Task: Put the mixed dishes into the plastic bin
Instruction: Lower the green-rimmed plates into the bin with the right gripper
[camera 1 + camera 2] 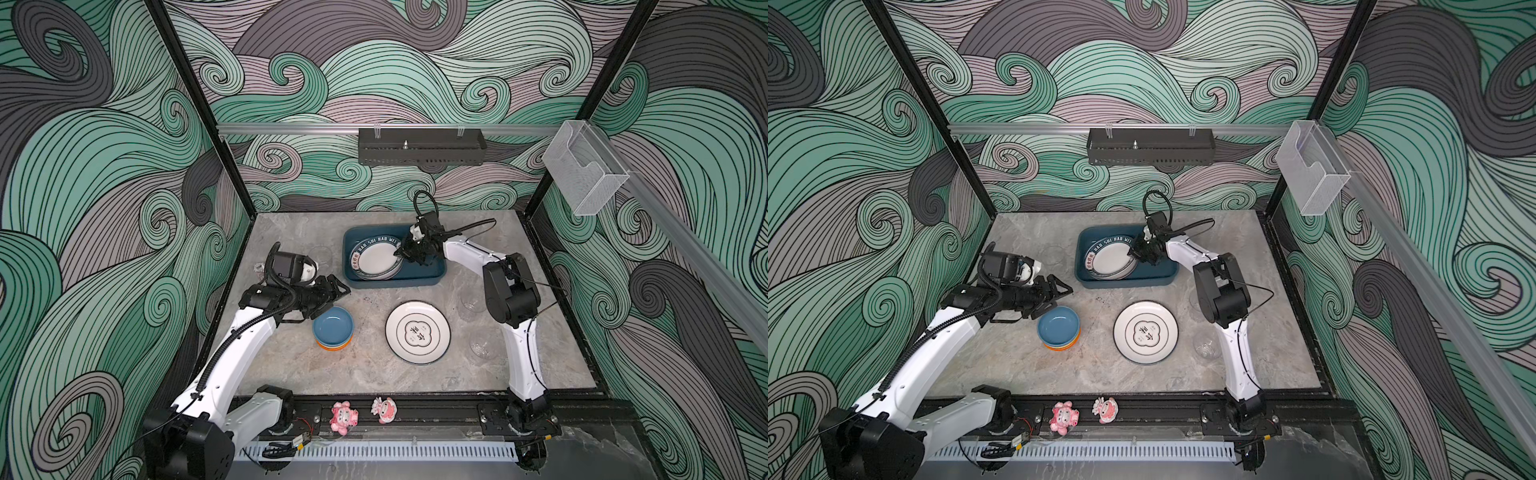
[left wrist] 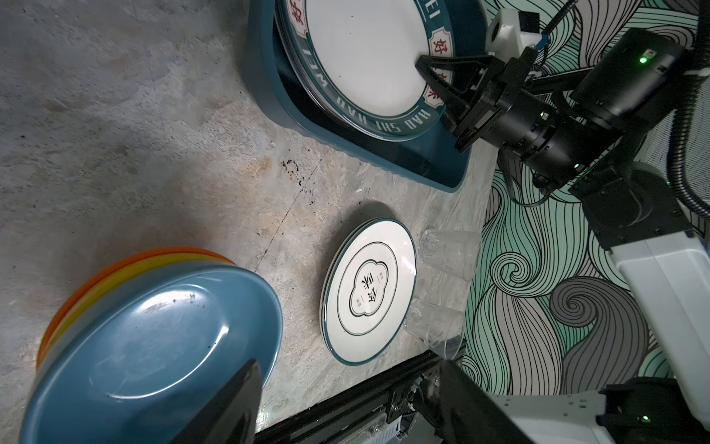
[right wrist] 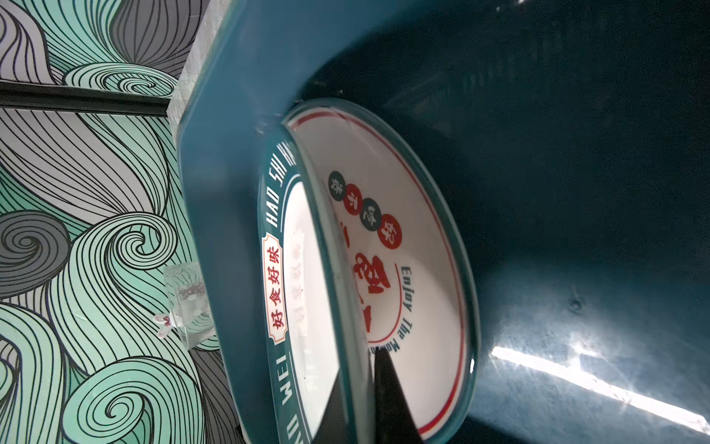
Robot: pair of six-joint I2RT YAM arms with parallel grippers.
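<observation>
The teal plastic bin (image 1: 395, 283) (image 1: 1125, 281) holds two lettered plates. My right gripper (image 1: 401, 251) (image 3: 361, 399) is shut on the rim of the top plate (image 1: 374, 261) (image 3: 303, 288), which tilts above the lower plate (image 3: 422, 288). My left gripper (image 1: 336, 297) (image 2: 345, 403) is open and empty, well above the far rim of a blue bowl (image 1: 332, 326) (image 2: 153, 338) stacked on yellow and orange bowls. A white plate (image 1: 417, 332) (image 2: 369, 292) lies on the table. Two clear glasses (image 1: 471, 303) (image 1: 482, 345) stand by the right arm, a third glass (image 1: 321, 254) left of the bin.
Two pink figurines (image 1: 344, 417) (image 1: 384, 409) sit on the black front rail. A black perforated shelf (image 1: 419, 151) hangs on the back wall and a white wire-mesh box (image 1: 586, 170) on the right rail. The right arm's elbow (image 1: 511, 291) stands beside the glasses.
</observation>
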